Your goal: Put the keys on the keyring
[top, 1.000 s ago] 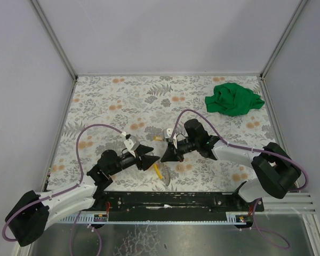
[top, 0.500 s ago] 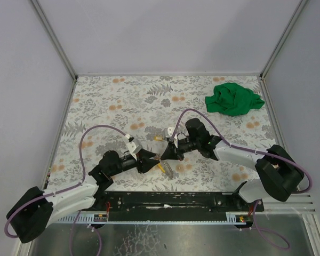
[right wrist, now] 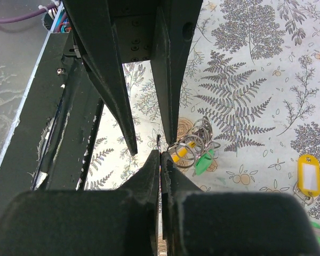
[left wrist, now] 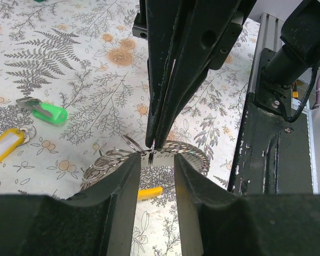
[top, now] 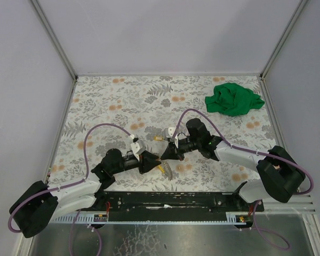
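The keyring [left wrist: 194, 151] is held up above the table [top: 122, 90] close to its near edge, about midway along it, between the two arms. It is a cluster of thin silvery loops, with a small yellow tag and a green one hanging from it.

The right gripper [left wrist: 151, 145] reaches the keyring nearly level from the right with its jaws fully together. Its tips appear to pinch a thin bit of the ring's wire, though the contact is too fine to be sure of.

The left gripper [left wrist: 156, 160] meets it tip to tip from the other side. Its jaws stand apart with a narrow gap, one on each side of the wire the right tips hold. I cannot see that it grips anything.

The green key [left wrist: 45, 113] and the yellow key [left wrist: 5, 145] lie flat on the table just beside each other, a little farther from the near edge than the keyring. Both are apart from the keyring, and neither gripper touches them. A green cloth [top: 233, 100] sits bunched in the far right corner, well away.

As I judge it, the task is at an early step. The ring is being steadied or prised open, a yellow and a green key tag already hang on it, and both keys on the table remain to be picked up and worked onto the loop.
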`<state>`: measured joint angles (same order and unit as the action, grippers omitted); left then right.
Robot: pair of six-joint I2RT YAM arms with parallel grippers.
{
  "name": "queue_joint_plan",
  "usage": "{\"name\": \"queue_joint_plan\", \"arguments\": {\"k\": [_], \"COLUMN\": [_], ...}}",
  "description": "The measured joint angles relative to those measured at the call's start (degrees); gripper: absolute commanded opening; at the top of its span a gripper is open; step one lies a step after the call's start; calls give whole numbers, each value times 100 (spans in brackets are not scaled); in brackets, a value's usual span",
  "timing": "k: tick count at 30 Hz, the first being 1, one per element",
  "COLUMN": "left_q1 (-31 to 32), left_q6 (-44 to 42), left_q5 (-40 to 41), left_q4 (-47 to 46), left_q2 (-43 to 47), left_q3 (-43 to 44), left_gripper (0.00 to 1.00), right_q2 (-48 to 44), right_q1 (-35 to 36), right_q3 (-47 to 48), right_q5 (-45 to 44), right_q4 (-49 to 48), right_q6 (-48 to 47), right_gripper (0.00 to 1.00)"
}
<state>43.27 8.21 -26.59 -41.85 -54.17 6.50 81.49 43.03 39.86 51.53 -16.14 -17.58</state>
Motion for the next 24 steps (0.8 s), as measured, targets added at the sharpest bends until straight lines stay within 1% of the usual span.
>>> {"name": "queue_joint_plan", "arguments": {"k": [5,10,12,14,16,19,22,24], "left_q1": [0,0,0,0,0,0,0,0], "left_q6": [-39,-61,-61,-61,-63,-61,-59,-59], "left_q5": [-2,-39,-61,-68,-46,90,214,240], "left_q4": [-15,-26,-42,-57,-55,2,15,11], "left_q2": [37,7,-15,-22,-2,249,730,846], "left_q3": [2,26,31,33,33,24,-35,-50], "left_gripper": [23,21,22,28,31,32,29,29], "right_q2": [0,0,0,0,0,-2,-2,-2], "right_q1": [2,2,2,2,2,2,2,2], "right_q3": [0,0,0,0,0,0,0,-2], "right_q5": [13,31,48,50,46,39,37,37], "right_q4": [2,2,4,4,4,4,7,7], "right_q6": [0,2,2,2,2,0,0,0], "right_gripper": [0,0,0,0,0,0,0,0]}}
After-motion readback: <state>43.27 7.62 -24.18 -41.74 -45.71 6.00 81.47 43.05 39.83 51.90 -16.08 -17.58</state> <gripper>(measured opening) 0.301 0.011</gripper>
